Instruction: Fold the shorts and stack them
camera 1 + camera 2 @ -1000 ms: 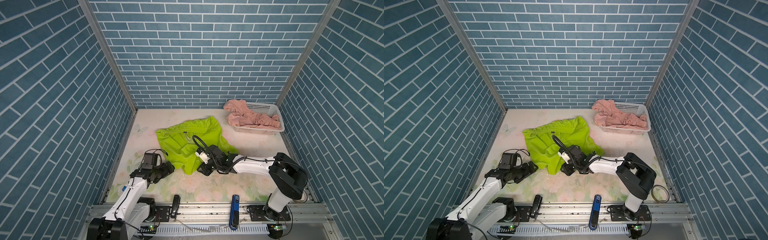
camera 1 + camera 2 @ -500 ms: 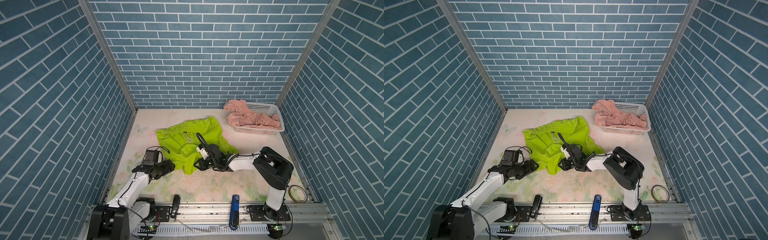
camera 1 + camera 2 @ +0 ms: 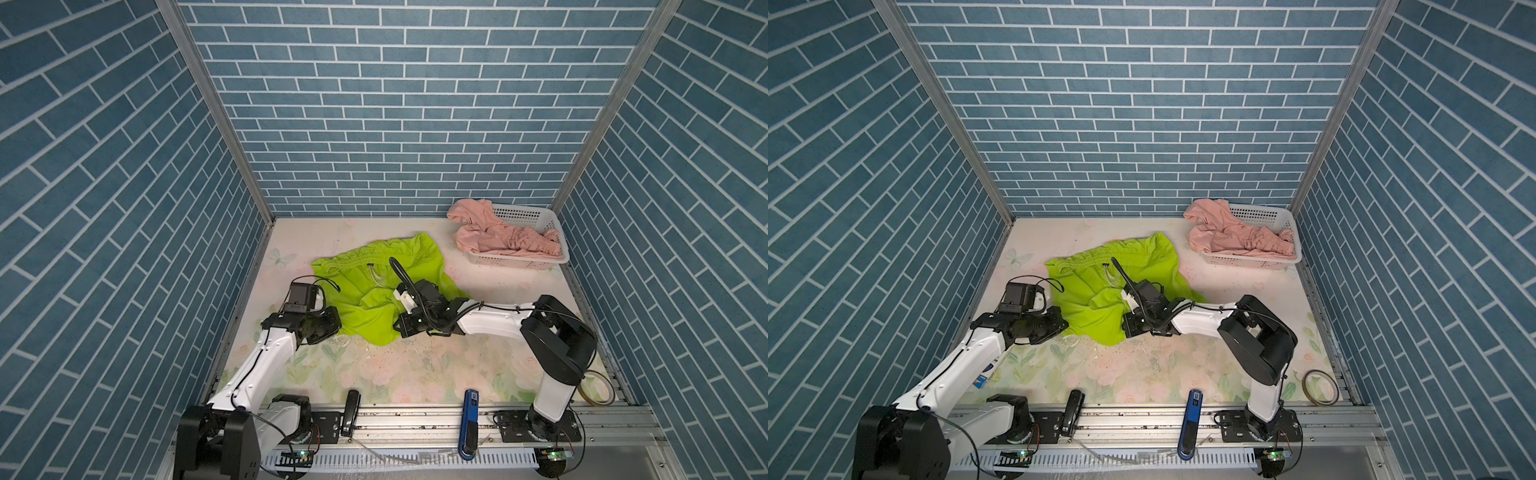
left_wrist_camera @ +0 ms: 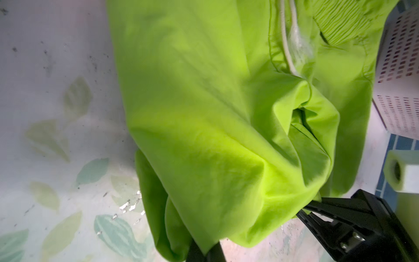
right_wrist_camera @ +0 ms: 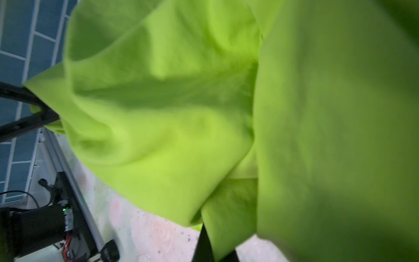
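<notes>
Wide view first: the flowered tabletop (image 3: pixel 415 374) fills the floor of the blue brick booth. Two white arms reach in from the near rail, the left arm (image 3: pixel 270 353) on the left and the right arm (image 3: pixel 494 324) on the right.

The green shorts (image 3: pixel 357 303) are spread across the middle of the tabletop in both top views. The gathered waistband is on the far side and the legs run toward the near side, rumpled, with a raised fold in the centre.

Far right corner: the white basket (image 3: pixel 515 262) sits against the wall. The pink shorts (image 3: pixel 494 241) are heaped inside it, with one end spilling over its left rim.

Down at the cloth, the left jaws are pressed together, pinching the near-left hem of the green shorts (image 4: pixel 215 113). The right jaws are pinching too, clamped on the near-right edge of the green shorts (image 5: pixel 181 113), and fabric drapes over them.

Small stuff: the white drawstring (image 4: pixel 286 45) trails from the waistband across the front. A tape roll (image 3: pixel 1305 386) lies flat at the near right corner, well apart from both pairs of shorts.
</notes>
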You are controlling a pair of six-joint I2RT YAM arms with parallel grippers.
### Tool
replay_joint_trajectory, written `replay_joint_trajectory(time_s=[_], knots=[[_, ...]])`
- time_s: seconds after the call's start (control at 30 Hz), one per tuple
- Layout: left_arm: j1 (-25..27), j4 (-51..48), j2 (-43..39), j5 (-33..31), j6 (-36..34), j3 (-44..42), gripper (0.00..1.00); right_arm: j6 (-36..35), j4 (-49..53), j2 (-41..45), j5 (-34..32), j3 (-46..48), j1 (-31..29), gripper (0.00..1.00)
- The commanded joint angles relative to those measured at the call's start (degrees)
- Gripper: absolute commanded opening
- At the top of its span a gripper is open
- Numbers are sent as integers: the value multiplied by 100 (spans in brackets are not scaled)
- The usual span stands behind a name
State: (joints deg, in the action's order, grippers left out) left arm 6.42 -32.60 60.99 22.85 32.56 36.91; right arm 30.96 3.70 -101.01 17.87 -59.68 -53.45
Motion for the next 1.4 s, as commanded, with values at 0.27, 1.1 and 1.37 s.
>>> replay_joint_trajectory(time_s=[0.27, 1.1, 1.37], knots=[[18, -1828, -45, 864, -40, 793, 0, -599, 2754, 794, 1367, -956, 326, 0], [1250, -1305, 2228, -1664, -1661, 3787, 100, -943, 2315, 2113, 308, -113, 1205, 47], [2316, -1022, 4175, -3113, -2850, 4761, 100, -441, 1808, 2221, -358, 876, 1214, 55]])
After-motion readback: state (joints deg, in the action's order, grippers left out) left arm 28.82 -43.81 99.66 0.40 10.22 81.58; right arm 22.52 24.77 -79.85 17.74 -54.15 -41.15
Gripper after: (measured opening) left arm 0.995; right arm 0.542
